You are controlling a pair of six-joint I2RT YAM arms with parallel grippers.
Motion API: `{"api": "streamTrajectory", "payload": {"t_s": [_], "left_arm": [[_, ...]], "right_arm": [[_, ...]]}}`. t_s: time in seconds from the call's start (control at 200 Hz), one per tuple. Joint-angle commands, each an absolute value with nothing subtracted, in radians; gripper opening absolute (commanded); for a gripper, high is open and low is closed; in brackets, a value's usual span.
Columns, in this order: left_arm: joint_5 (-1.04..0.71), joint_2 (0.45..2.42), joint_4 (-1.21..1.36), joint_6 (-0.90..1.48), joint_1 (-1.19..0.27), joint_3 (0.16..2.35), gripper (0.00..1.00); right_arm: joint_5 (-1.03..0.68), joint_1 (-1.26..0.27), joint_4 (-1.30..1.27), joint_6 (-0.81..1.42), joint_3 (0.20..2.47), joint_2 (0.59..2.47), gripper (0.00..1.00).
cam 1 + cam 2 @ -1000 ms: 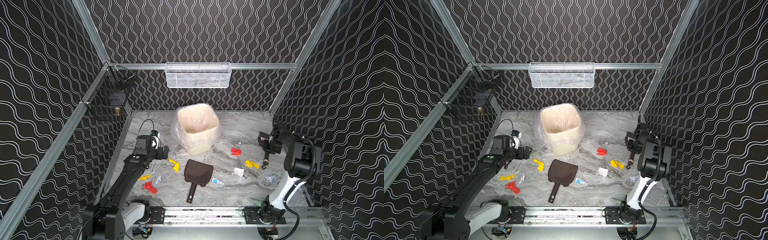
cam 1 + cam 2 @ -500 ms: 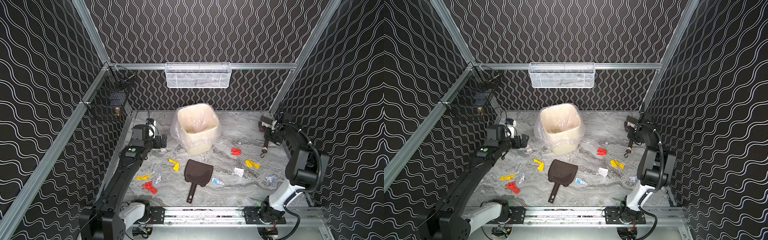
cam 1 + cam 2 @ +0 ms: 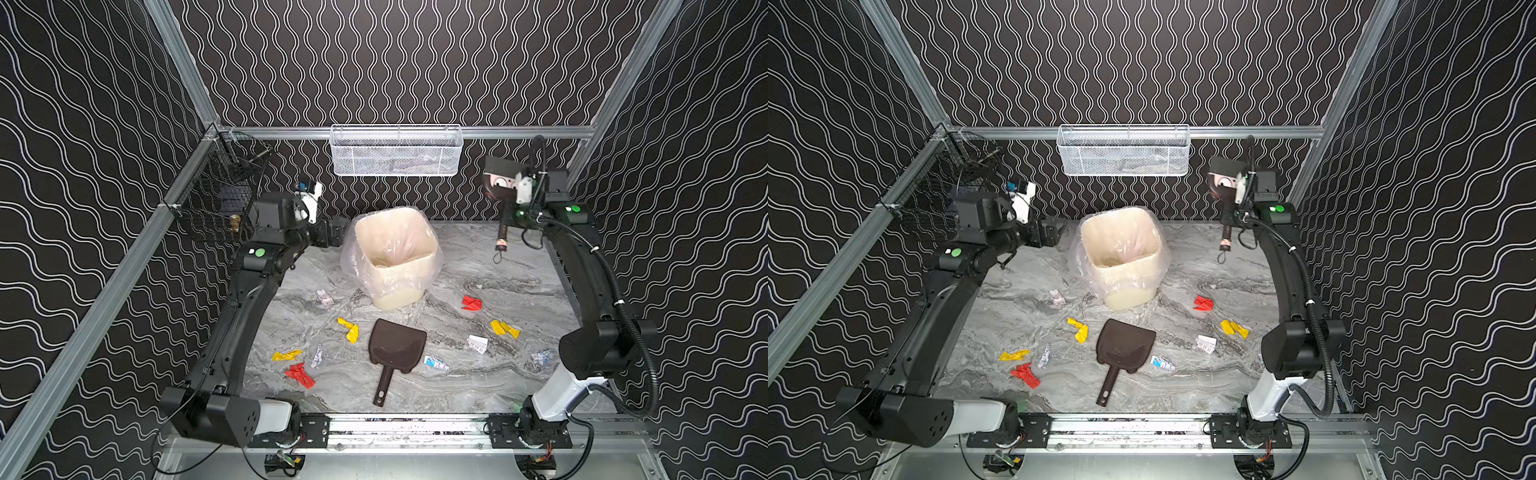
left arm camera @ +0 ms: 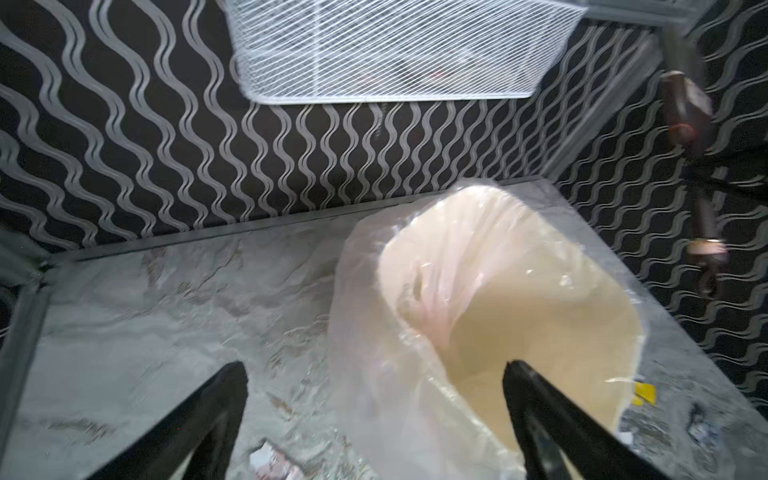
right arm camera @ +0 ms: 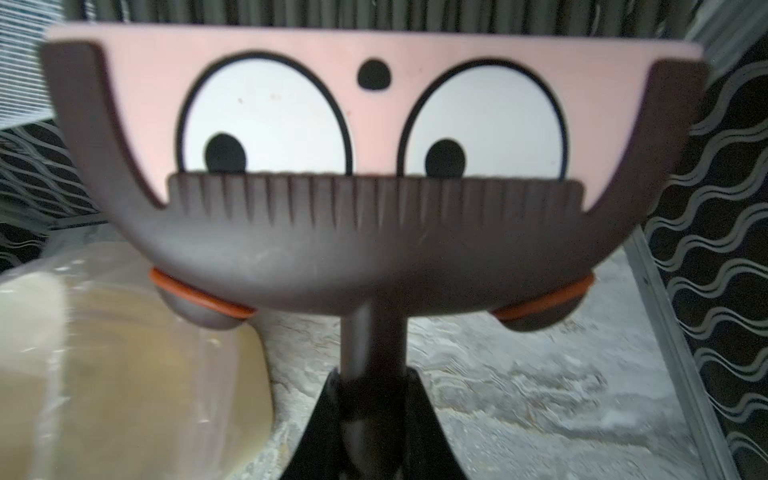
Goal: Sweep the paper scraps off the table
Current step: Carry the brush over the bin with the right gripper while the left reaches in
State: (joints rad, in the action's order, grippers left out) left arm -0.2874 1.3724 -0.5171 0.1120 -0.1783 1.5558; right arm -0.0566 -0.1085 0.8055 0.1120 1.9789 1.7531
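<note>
The marble-veined table [image 3: 457, 395], framed by aluminium rails [image 3: 415, 424] and enclosed by black wavy-lined walls [image 3: 395, 62], carried red, yellow and white paper scraps [image 3: 471, 303] scattered around a brown dustpan [image 3: 397, 347] lying flat before a liner-fitted cream bin [image 3: 395, 291]. A white mesh basket [image 3: 397, 153] hung on the rear rail. The left gripper [image 4: 374, 365] stood wide and empty beside the bin. The right gripper [image 5: 372, 386] was clamped on a brush [image 5: 374, 228] held aloft near the rear right corner.
</note>
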Motion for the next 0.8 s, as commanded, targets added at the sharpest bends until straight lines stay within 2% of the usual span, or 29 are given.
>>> {"api": "streamTrajectory", "payload": {"t_s": [0.0, 0.195, 0.355, 0.586, 0.796], "left_arm": [[-0.405, 1.425, -0.529, 0.125, -0.214, 1.633, 0.99], [-0.542, 1.555, -0.494, 0.194, -0.269, 1.789, 0.99], [-0.63, 1.591, -0.35, 0.311, -0.275, 1.807, 0.99], [-0.707, 1.622, -0.147, 0.472, -0.275, 1.772, 0.99], [-0.723, 1.649, -0.109, 0.504, -0.274, 1.777, 0.99]], "right_arm": [[-0.04, -0.185, 0.843, 0.115, 2.076, 1.788, 0.0], [-0.009, -0.338, 0.876, 0.094, 2.253, 1.867, 0.0], [-0.001, -0.43, 0.887, 0.092, 2.336, 1.891, 0.0], [-0.018, -0.525, 0.863, 0.106, 2.344, 1.914, 0.0], [-0.041, -0.577, 0.837, 0.115, 2.328, 1.905, 0.0]]}}
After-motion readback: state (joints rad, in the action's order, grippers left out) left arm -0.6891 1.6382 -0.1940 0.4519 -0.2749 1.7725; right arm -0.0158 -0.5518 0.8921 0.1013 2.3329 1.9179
